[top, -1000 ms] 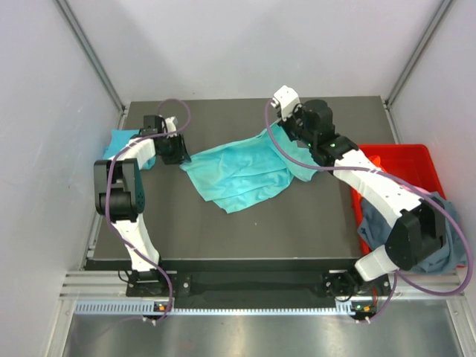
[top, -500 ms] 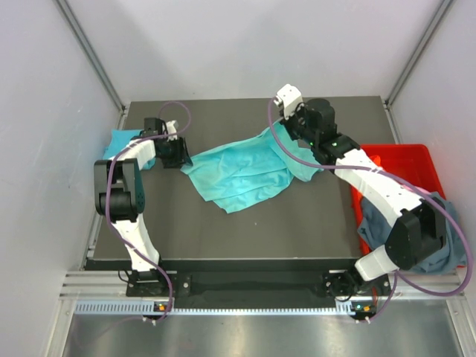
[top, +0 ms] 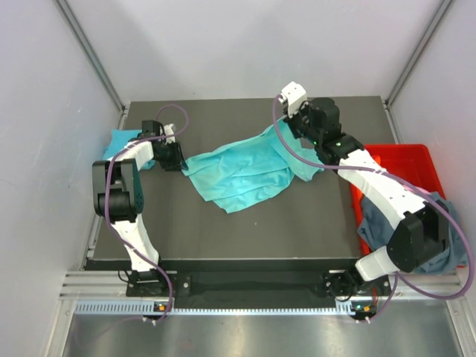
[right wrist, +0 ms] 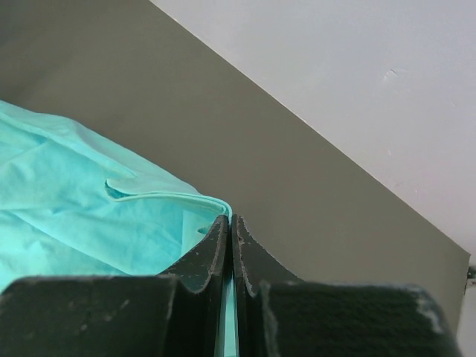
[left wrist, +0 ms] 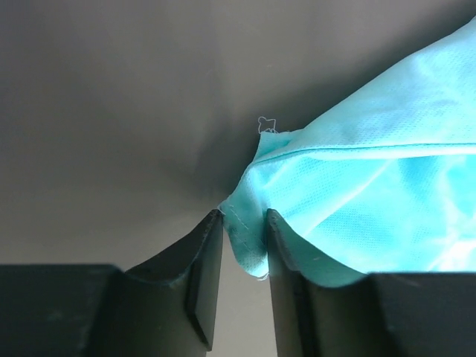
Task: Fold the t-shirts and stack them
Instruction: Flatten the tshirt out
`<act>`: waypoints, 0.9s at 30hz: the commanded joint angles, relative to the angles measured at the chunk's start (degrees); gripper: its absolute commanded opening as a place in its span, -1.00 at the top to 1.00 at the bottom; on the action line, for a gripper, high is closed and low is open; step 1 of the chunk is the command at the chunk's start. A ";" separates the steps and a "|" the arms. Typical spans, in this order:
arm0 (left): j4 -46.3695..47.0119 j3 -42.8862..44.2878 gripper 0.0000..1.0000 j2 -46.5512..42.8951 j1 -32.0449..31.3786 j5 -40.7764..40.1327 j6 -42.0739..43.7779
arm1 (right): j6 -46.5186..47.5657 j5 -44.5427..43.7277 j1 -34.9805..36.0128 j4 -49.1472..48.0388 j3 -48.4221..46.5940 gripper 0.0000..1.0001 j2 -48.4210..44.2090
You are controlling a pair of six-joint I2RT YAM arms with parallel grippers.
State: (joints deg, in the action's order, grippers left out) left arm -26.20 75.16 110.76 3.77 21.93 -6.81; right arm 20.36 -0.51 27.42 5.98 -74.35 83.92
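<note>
The mint-teal t-shirt [top: 242, 172] lies crumpled across the middle of the dark table [top: 245, 230], stretched between my two grippers. My left gripper [top: 175, 156] is closing on its left corner; the left wrist view shows the hemmed corner [left wrist: 372, 201] between the fingertips [left wrist: 244, 219]. My right gripper [top: 291, 131] is shut on the shirt's far right edge, with a thin fold of cloth [right wrist: 74, 201] clamped between the fingers [right wrist: 231, 221]. A cyan-blue t-shirt [top: 119, 141] lies folded at the table's left edge. A slate grey-blue t-shirt [top: 439, 245] hangs over the crate.
A red plastic crate [top: 416, 160] stands off the table's right side, under the right arm. Grey walls enclose the table at the back and both sides. The left arm's purple cable loops above its wrist.
The left gripper has shifted slightly toward my base with the shirt corner. The right gripper has moved a little up and right, pulling the shirt's far edge tauter.
</note>
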 commanded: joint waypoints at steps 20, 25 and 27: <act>1.51 15.69 1.00 -12.85 0.54 0.65 3.91 | -0.42 0.69 -3.95 0.78 -11.76 1.00 -1.92; 1.49 19.77 1.00 -18.19 0.45 0.92 4.44 | -1.02 -1.77 -5.79 1.84 -16.53 1.00 -3.23; 3.25 18.10 1.00 -20.75 0.45 1.18 4.44 | -2.16 -2.12 -6.59 1.93 -18.72 1.00 -3.93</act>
State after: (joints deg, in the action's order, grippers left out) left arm -25.23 93.01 95.26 4.03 21.96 -3.60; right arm 19.29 -0.95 22.46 8.60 -88.75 83.18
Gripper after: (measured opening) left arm 0.022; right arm 0.010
